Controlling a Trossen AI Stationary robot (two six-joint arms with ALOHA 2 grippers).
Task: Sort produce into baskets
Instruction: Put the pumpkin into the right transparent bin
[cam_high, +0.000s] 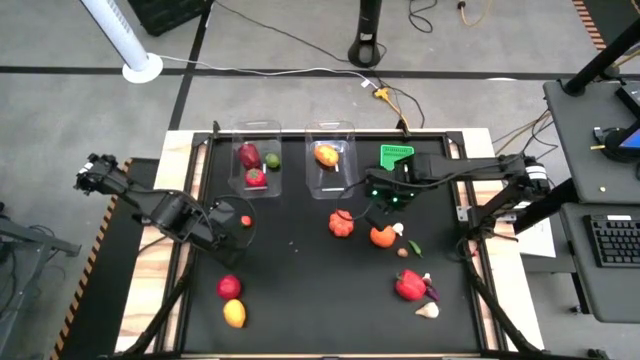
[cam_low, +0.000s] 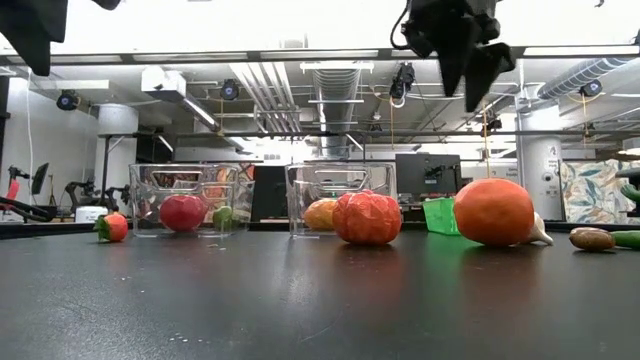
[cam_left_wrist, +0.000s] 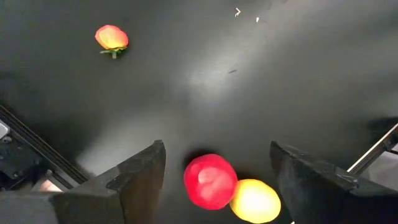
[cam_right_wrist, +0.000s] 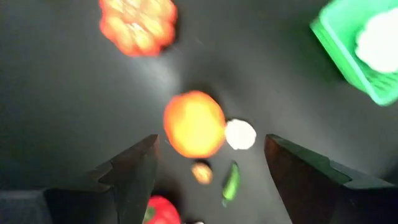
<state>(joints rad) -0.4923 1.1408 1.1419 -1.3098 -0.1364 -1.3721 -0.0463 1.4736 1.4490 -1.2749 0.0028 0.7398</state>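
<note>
My left gripper (cam_high: 222, 230) (cam_left_wrist: 216, 150) hangs open above the table's near left. Between its fingers, lower down on the table, lie a red fruit (cam_left_wrist: 210, 181) (cam_high: 229, 287) and a yellow one (cam_left_wrist: 255, 200) (cam_high: 234, 314). A small red-orange piece (cam_high: 246, 221) (cam_left_wrist: 112, 38) lies nearby. My right gripper (cam_high: 385, 203) (cam_right_wrist: 211, 140) (cam_low: 472, 72) hangs open over an orange fruit (cam_right_wrist: 194, 123) (cam_high: 381, 236) with a white garlic piece (cam_right_wrist: 239, 134) beside it. Two clear tubs (cam_high: 258, 135) (cam_high: 332, 130) and a green basket (cam_high: 396, 157) stand at the far edge.
An orange pumpkin (cam_high: 342, 224) lies left of the orange fruit. A brown piece (cam_high: 402, 252), a green one (cam_high: 414, 250), a red pepper (cam_high: 410, 285), a purple piece (cam_high: 431, 291) and a garlic (cam_high: 427, 310) lie near right. The tubs hold red, lime and orange pieces.
</note>
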